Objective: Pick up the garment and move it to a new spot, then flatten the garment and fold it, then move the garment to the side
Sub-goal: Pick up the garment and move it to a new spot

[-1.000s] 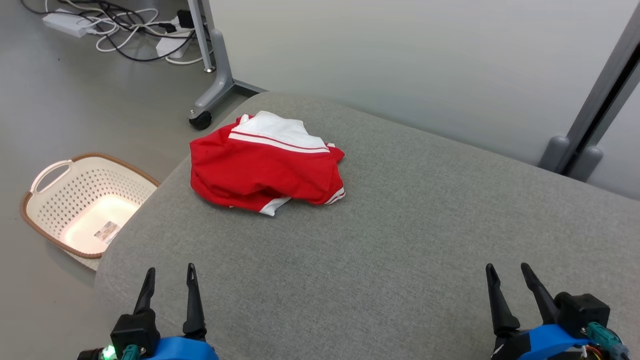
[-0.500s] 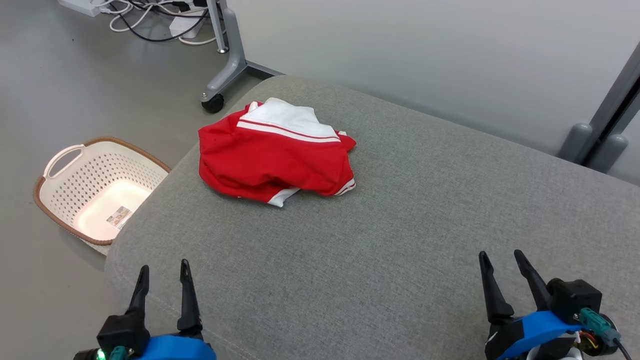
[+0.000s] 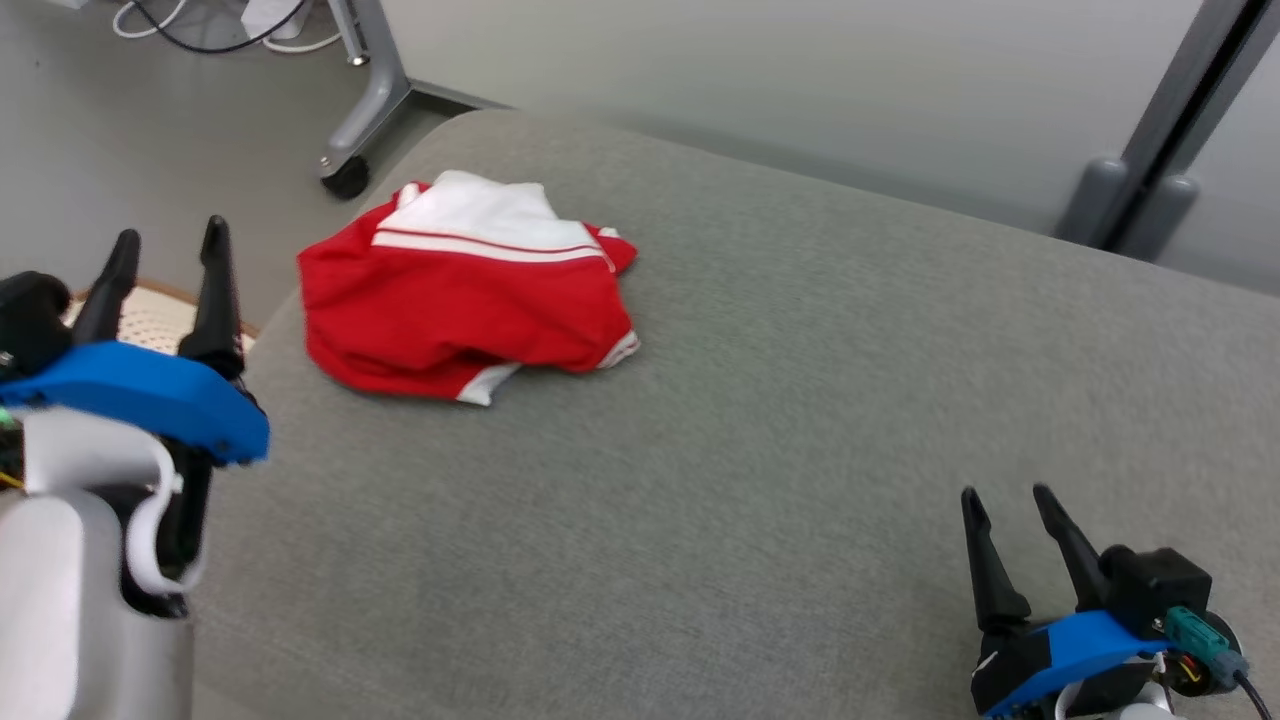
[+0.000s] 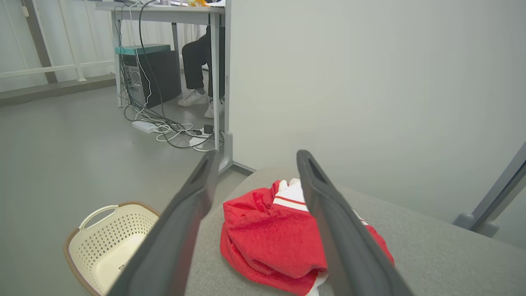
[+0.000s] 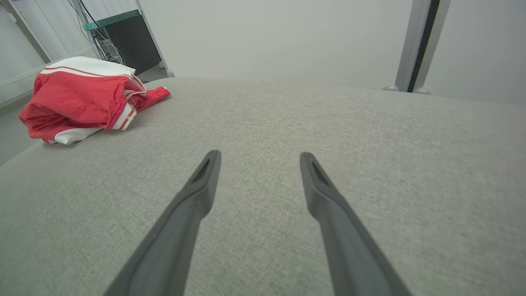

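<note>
Reaching for the crumpled red-and-white jersey garment [image 3: 460, 300] is the step we judge to be in hand, and the risks start there. It lies bunched at about 11 o'clock on the grey woven upholstered cushion [image 3: 800, 400], close to that corner's rounded edge. Our left fingers [image 3: 213, 260] hover spread wide and empty at 9 o'clock, off the cushion's side and apart from the cloth. Our right fingers [image 3: 975, 525], equally spread and empty, sit low at 5 o'clock, well apart from it.

The heap is several layers deep, so a pinch may take only the top white panel, or every layer at once, and the flattening would suffer. A push instead of a pinch could slide it over the edge toward the cream perforated plastic basket [image 4: 107, 234] on the floor at 9 o'clock. The soft weave may also snag a fingertip that digs too deep.

Beyond, at 11 o'clock, we see a grey desk leg on a caster [image 3: 365, 100], tangled cables [image 4: 164, 127], a dark computer tower [image 4: 150, 74] and a seated person's legs [image 4: 197, 61]; a pale wall [image 3: 800, 80] runs behind.
</note>
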You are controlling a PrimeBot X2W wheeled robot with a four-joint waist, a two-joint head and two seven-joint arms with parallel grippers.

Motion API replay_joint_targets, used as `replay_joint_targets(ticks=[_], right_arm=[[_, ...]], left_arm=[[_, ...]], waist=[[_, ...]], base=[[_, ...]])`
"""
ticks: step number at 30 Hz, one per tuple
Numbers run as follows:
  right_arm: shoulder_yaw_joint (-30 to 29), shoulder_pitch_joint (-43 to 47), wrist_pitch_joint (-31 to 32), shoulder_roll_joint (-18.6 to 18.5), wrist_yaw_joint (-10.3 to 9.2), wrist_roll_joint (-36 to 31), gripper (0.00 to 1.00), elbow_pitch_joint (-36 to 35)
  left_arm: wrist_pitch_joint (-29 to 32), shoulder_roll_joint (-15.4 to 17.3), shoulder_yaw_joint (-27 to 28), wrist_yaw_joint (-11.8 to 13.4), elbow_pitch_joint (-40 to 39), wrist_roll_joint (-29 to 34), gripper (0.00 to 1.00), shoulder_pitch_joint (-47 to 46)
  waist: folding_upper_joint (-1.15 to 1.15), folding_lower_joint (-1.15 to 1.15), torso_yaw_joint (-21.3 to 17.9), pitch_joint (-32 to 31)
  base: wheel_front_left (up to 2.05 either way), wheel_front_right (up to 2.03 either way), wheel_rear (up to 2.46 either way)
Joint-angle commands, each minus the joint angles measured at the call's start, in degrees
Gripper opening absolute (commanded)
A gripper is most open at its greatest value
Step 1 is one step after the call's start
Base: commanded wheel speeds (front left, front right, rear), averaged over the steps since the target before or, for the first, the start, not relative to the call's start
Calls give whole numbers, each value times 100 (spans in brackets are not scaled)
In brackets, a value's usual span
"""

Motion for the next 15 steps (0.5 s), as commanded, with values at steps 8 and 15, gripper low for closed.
replay_joint_targets(ticks=[8,15], right_arm=[[43,-357,173,-27,1,-330,100,-505],[57,-562,325,-27,1,-481,100,-1082]], left_arm=[[801,748,380,-86,1255,-267,100,-991],[937,1280,846,-47,2003,-466,100,-1198]], waist=[[0,0,-1003,756],[0,0,-1738,1484]], base=[[0,0,0],[0,0,0]])
